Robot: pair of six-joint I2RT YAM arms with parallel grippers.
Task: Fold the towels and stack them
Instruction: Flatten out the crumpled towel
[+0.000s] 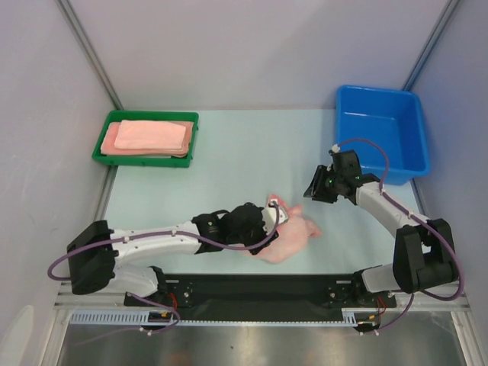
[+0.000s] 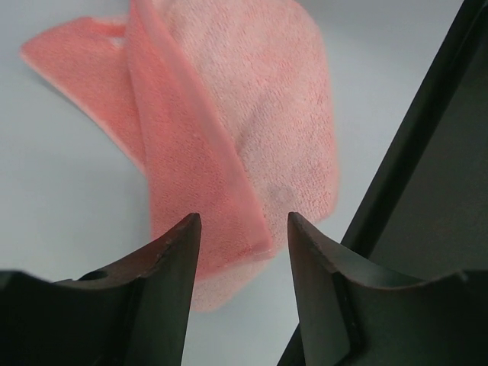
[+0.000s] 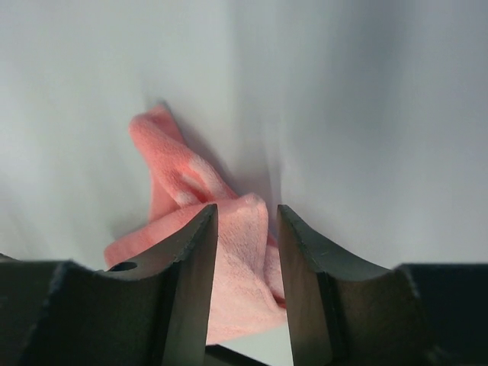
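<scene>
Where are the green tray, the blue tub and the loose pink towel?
green tray [image 1: 141, 160]: overhead view, front rim.
blue tub [image 1: 377, 137]: overhead view, bare floor.
loose pink towel [image 1: 293, 236]: overhead view, its middle.
</scene>
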